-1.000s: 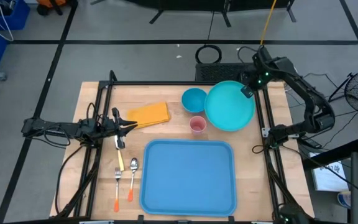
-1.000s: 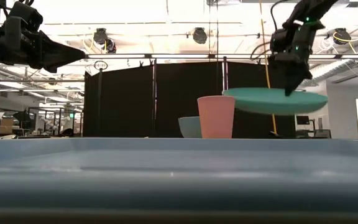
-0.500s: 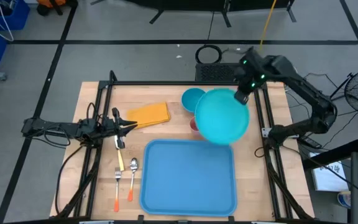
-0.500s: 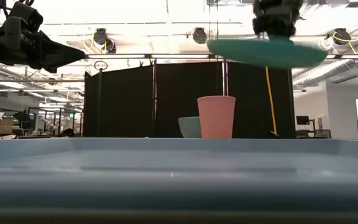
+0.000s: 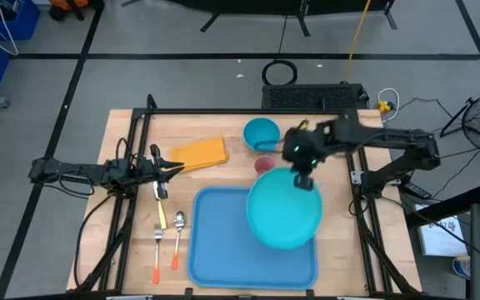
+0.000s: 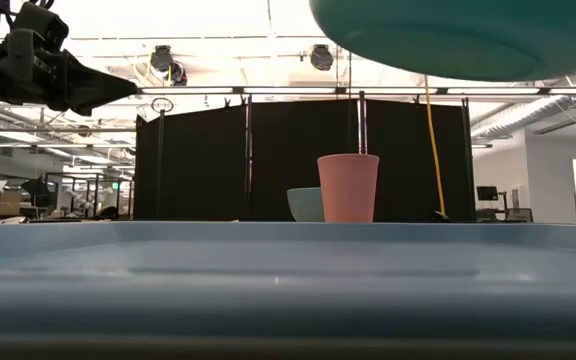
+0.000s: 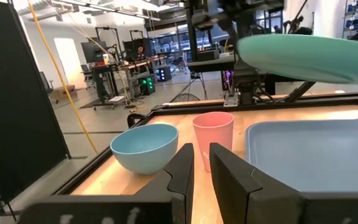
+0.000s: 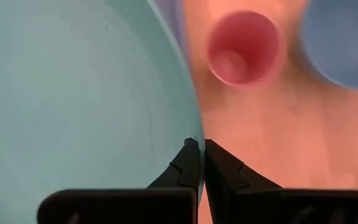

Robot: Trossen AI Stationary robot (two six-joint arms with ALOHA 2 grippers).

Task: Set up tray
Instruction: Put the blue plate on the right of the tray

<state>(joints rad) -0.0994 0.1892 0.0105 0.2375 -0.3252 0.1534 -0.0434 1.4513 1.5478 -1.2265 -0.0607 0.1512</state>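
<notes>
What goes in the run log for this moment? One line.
right hand: shut on plate | plate: airborne over tray | left hand: idle

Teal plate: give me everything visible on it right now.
The teal plate is round, smooth and plain, plastic by its look, with a shallow upturned rim. The right gripper is shut on its edge and holds it roughly level in the air, above the right half of the light-blue tray, well clear of the table. Nothing else touches it; the pink cup stands just beyond it.

black partition (image 6: 268, 160), ceiling lights (image 6: 320, 56), grey floor (image 5: 182, 83)
</notes>
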